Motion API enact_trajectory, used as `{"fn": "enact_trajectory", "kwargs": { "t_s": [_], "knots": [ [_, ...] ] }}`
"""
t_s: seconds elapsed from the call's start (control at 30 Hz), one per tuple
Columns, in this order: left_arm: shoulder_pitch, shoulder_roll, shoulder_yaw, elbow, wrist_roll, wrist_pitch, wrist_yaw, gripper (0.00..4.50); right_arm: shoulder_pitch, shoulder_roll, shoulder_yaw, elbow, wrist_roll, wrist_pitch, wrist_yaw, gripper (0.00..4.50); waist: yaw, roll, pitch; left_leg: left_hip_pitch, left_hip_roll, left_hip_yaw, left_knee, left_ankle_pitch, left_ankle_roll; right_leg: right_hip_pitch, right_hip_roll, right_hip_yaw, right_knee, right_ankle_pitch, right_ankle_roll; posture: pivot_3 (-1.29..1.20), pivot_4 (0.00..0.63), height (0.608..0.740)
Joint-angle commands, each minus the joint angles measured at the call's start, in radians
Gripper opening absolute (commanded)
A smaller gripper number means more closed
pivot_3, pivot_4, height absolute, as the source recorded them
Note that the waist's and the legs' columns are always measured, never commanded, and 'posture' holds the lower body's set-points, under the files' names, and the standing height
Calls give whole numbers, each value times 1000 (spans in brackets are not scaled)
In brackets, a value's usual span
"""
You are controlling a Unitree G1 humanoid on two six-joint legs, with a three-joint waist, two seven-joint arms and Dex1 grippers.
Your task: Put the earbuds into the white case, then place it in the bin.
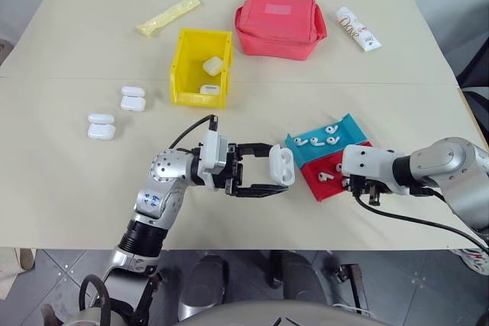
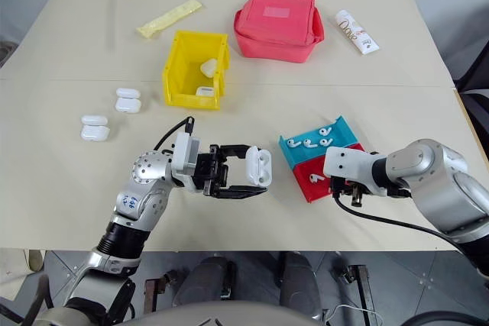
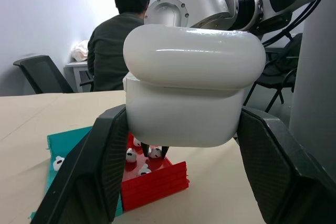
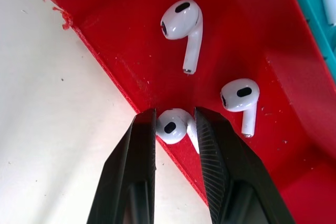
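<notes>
One earbud (image 4: 173,125) between the right fingers (image 4: 140,166).

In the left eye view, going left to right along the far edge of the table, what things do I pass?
Yellow packet → yellow bin → red pouch → white tube.

— That white case (image 3: 194,95) looks like glossy, smooth plastic.
— Same with the earbuds (image 4: 181,20). The red tray (image 4: 131,40) is matt plastic, rough at the edge.
— The yellow bin (image 1: 186,66) is shiny plastic; at one o'clock, the red pouch (image 1: 279,20) is cloth.
</notes>
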Motion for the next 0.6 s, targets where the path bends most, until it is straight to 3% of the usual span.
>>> {"fn": "enact_trajectory", "kwargs": {
  "t_s": [0.03,0.3,0.6],
  "knots": [
    [6,-1,6,-40,-12,-2,3,2761,-19,2,-50,-24,25,13,17,1178,0,0,0,0,0,0,0,0,0,0,0,0,0,0,0,0,150,740],
    [-5,-10,4,-25,-10,-7,5,2761,26,-29,-149,-91,84,81,18,1178,1,0,0,0,0,0,0,0,0,0,0,0,0,0,0,0,150,740],
    [-11,-18,1,-21,-11,-7,0,2761,180,-97,-232,-118,103,94,8,1178,2,0,0,0,0,1,0,0,0,0,0,0,0,0,0,0,150,740]
  ]
}}
